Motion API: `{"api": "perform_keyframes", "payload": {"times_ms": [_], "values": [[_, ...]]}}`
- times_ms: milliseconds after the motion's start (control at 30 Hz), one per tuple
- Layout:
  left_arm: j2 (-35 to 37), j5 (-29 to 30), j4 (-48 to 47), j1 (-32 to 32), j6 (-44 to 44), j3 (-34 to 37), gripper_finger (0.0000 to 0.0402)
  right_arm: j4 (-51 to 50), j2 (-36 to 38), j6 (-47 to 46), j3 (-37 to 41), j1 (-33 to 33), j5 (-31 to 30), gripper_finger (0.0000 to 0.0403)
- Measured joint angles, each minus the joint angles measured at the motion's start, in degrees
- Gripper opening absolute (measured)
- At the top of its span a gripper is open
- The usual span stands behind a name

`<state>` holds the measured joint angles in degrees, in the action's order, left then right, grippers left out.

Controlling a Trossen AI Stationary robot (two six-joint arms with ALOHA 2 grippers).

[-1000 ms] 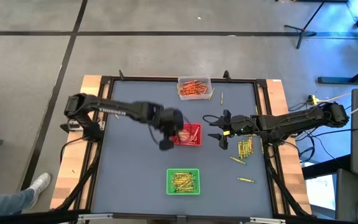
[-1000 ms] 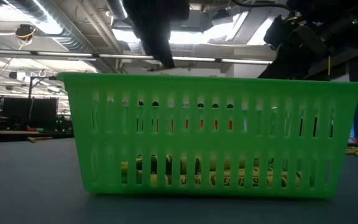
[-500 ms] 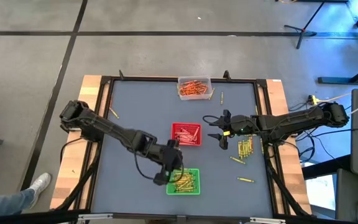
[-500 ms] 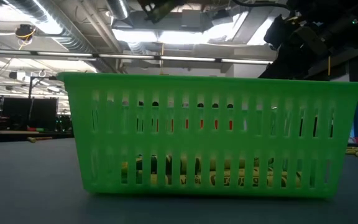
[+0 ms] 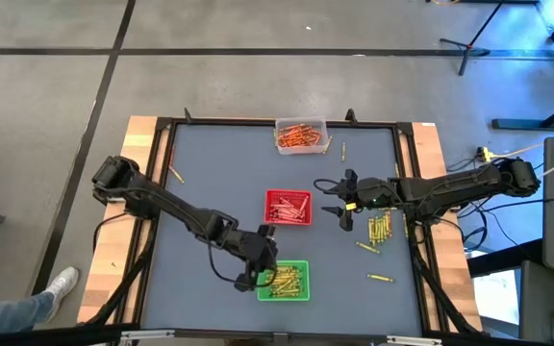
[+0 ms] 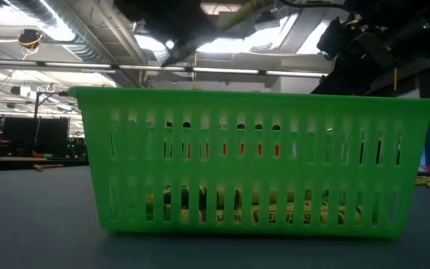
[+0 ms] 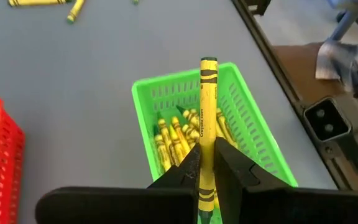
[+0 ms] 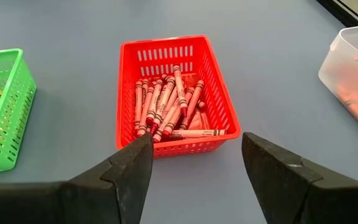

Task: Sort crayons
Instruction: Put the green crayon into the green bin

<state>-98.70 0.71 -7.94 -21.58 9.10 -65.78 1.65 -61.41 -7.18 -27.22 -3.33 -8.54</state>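
While my left end effector (image 7: pixel 206 163) hangs over the green tray (image 5: pixel 299 291) at the bench's six o'clock, it pinches one yellow crayon (image 7: pixel 207 118). My right end effector (image 8: pixel 194 163) waits spread wide and empty at three o'clock of the red tray (image 8: pixel 215 93).

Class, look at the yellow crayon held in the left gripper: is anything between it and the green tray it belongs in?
Nothing visible. The left gripper is shut on the yellow crayon at the green tray, whose open top shows only other yellow crayons lying inside. The right gripper waits open by the red tray.
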Motion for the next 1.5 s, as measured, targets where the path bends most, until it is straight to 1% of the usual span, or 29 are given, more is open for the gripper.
{"api": "perform_keyframes", "payload": {"times_ms": [100, 167, 333, 467, 533, 600, 733, 867, 967, 1000, 1067, 1167, 1233, 1333, 1400, 1500], "values": [[0.0, 0.0, 2.6, 0.0, 1.1, 1.9, 0.0017, 0.0, 0.0, 0.0, 0.0, 0.0, 0.0, 0.0243], [0.0, 0.0, 2.8, 0.0, 1.7, 2.1, 0.0028, 0.0, 0.0, 0.0, 0.0, 0.0, 0.0, 0.0243], [0.0, -1.3, 2.9, 0.4, 6.6, 2.1, 0.0081, 0.0, 0.0, 0.0, 0.0, 0.0, 0.0, 0.0243], [0.0, -1.7, 2.9, 2.1, 7.3, 2.1, 0.0123, 0.0, 0.0, -0.1, 0.0, 0.0, 0.0, 0.0243], [0.6, -1.8, 2.3, 3.1, 7.3, 2.1, 0.0135, 0.0, 0.0, -0.3, 0.0, 0.0, 0.0, 0.0243], [2.5, -0.9, 0.7, 4.5, 7.0, 2.1, 0.0139, 0.0, 0.0, -0.3, 0.0, 0.0, 0.0, 0.0243], [7.3, 6.0, -4.8, 7.2, 5.6, 2.1, 0.0137, 0.0, 0.0, -0.2, 0.0, 0.0, 0.0, 0.0243], [12.7, 16.6, -10.5, 10.1, 3.3, 2.1, 0.0136, 0.0, 0.0, -0.1, 0.0, 0.0, 0.0, 0.0243], [15.2, 25.7, -14.5, 13.9, 2.0, 2.0, 0.0135, 0.0, 0.0, -0.1, 0.0, 0.0, 0.0, 0.0243], [15.4, 27.9, -15.3, 15.6, 1.6, 2.0, 0.0135, 0.1, 0.0, -0.1, 0.0, 0.0, 0.0, 0.0243], [15.4, 29.8, -16.3, 19.5, 0.9, 2.0, 0.0135, 0.1, 0.0, -0.1, 0.0, 0.0, 0.0, 0.0243], [13.9, 27.7, -17.6, 26.9, 0.6, 2.0, 0.0135, 0.5, 0.0, -0.1, 0.0, 0.0, 0.0, 0.0243], [11.9, 23.6, -17.8, 32.4, -0.7, 2.0, 0.0135, 0.8, 0.0, -0.1, 0.0, 0.0, 0.0, 0.0243], [8.9, 14.8, -16.7, 40.6, -3.6, 2.0, 0.0135, 1.5, 0.0, 0.0, 0.0, 0.0, 0.0, 0.0243], [6.6, 10.0, -16.1, 45.4, -6.1, 2.0, 0.0135, 1.9, 0.0, -0.1, 0.0, 0.0, 0.0, 0.0243], [3.4, 7.5, -14.8, 51.3, -9.5, 2.1, 0.0135, 1.8, 0.0, -0.1, 0.0, 0.0, 0.0, 0.0243]]}}
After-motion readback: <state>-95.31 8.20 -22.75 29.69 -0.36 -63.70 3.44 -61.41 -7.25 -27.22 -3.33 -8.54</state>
